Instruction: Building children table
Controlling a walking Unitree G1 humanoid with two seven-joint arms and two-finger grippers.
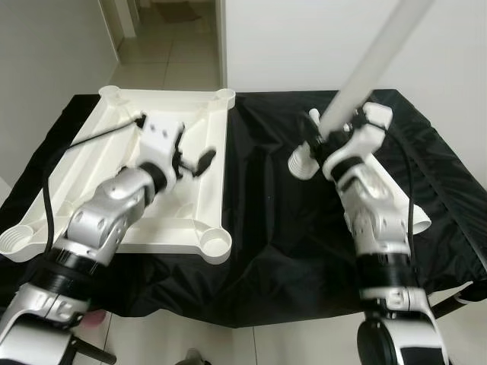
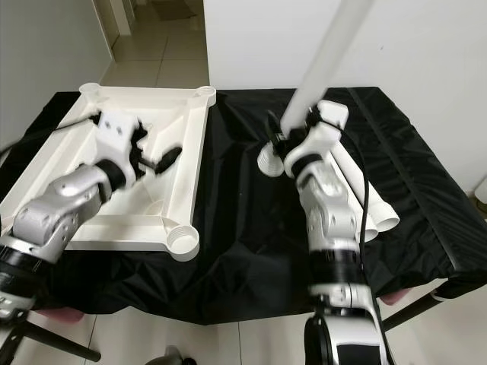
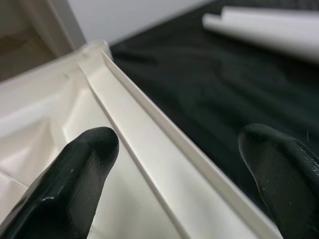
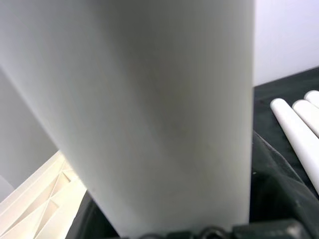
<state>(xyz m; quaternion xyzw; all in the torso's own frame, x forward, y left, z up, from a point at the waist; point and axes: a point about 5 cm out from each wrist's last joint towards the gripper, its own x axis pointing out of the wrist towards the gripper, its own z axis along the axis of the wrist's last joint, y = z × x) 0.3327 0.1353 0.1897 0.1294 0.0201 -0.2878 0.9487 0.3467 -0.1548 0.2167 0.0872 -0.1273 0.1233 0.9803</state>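
Tabletop [image 1: 199,163] — white plastic, lying upside down with its ribbed underside up — occupies the robot's left half of the counter [image 1: 266,251], which is covered by a black cloth. Round leg sockets sit at its corners; the near-right socket [image 1: 215,243] is empty. The left hand [image 1: 194,161] hovers over the tabletop's right portion, its two black fingers [image 3: 75,174] spread apart and gripping nothing; in the left wrist view the tabletop's raised right edge runs between them.

The right hand [image 1: 323,141] is closed on a white table leg [image 1: 373,61], held tilted — the upper end leans away to the right and out of the top of the frame, while the flared lower end [image 1: 302,162] sits just above the black cloth, right of the tabletop. More white legs [image 2: 365,194] lie on the cloth to the right of the right arm.
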